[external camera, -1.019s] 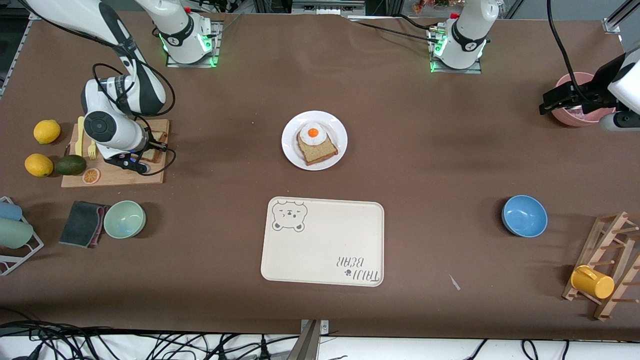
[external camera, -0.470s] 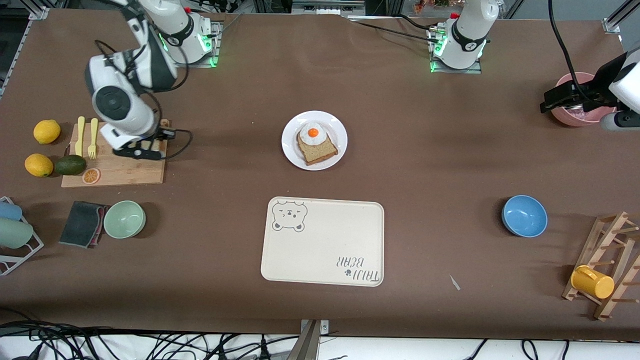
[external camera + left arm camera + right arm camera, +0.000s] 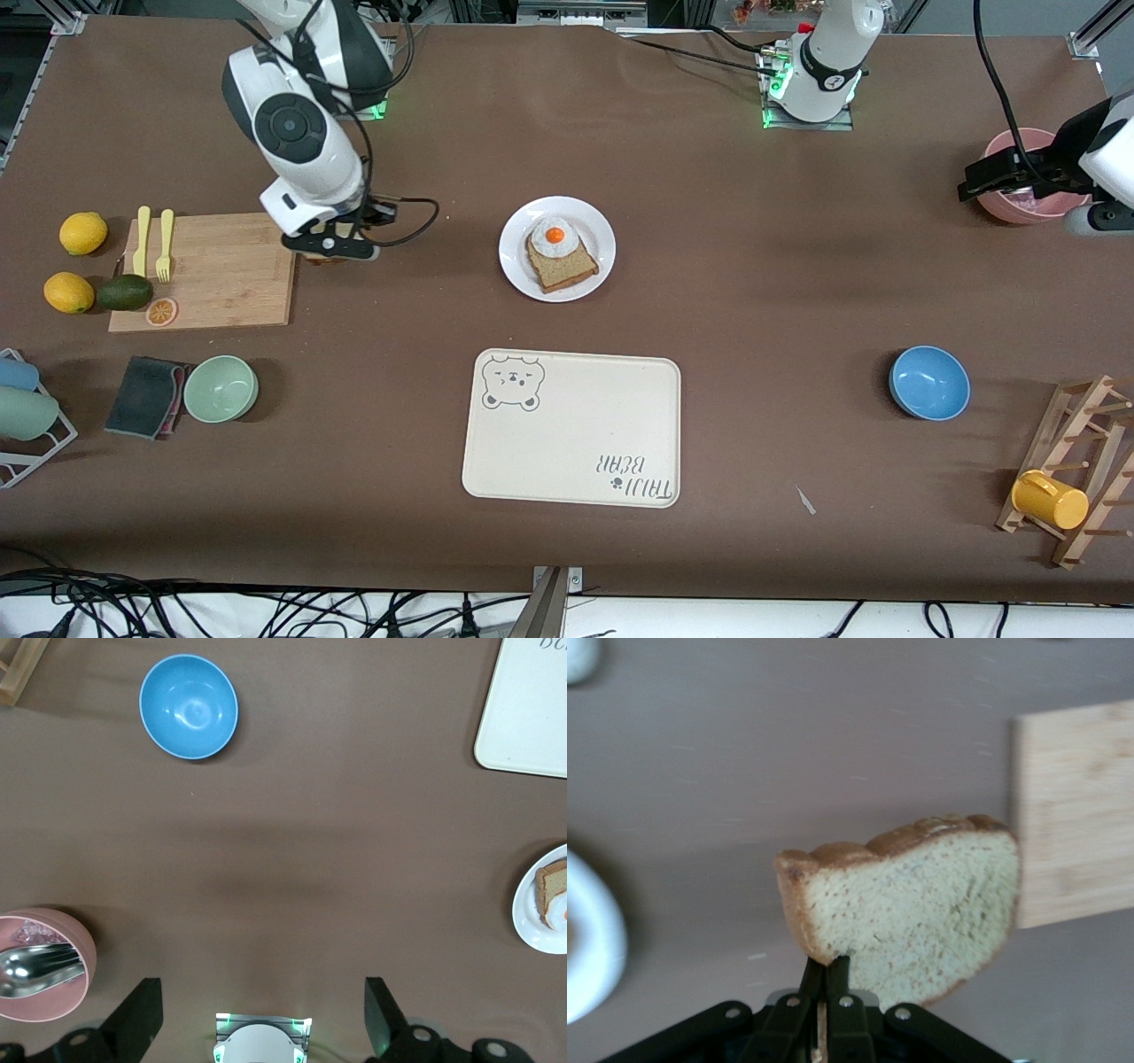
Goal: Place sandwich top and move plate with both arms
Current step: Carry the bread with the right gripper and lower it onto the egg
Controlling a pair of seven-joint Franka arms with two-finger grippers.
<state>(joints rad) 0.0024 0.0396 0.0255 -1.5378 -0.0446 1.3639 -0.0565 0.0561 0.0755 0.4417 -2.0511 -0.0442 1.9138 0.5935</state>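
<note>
While right gripper [image 3: 826, 979] jaws clench sandwich top [image 3: 908, 904], left gripper [image 3: 263, 1014] jaws released, tray [image 3: 571, 430] has a bear drawing and lettering

I'm working in a robotics lab: two arm bases [image 3: 808, 84] bolted to a brown-covered bench [image 3: 762, 266], loose cables [image 3: 177, 607] along its edge, kitchen props.

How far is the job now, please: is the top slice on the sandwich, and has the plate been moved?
Done: the right gripper is shut on the sandwich top and holds it in the air between the cutting board and the plate.
In hand: bringing the slice over the plate.
Left: setting it on the egg slice, then moving the plate with both arms. The left gripper waits open over the pink bowl.
</note>
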